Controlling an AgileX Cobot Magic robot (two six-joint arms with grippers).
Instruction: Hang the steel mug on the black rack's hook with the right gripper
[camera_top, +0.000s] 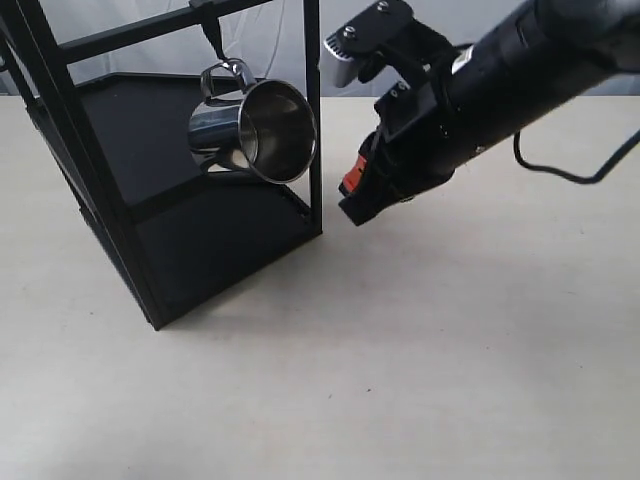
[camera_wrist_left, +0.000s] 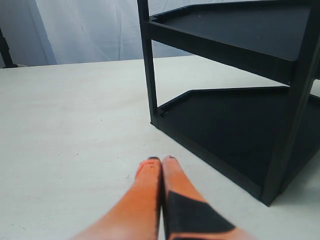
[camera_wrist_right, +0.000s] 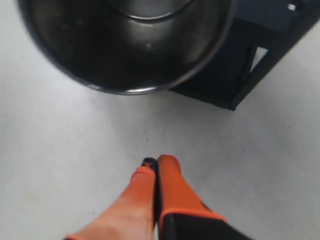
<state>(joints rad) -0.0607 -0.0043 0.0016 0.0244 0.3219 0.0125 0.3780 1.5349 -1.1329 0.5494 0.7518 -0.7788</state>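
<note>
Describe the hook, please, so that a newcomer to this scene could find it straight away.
Start at the black rack standing on the pale table and follow its posts up to the thin top crossbar. The hook is the small black piece hanging down from that bar. It alone carries the steel mug, which hangs tilted by its looped handle.

Ahead of the right claw (camera_wrist_right: 156, 162) the mug (camera_wrist_right: 125, 45) is cut off by the frame edge; beyond it, the rack (camera_top: 200, 230) loses its top.
</note>
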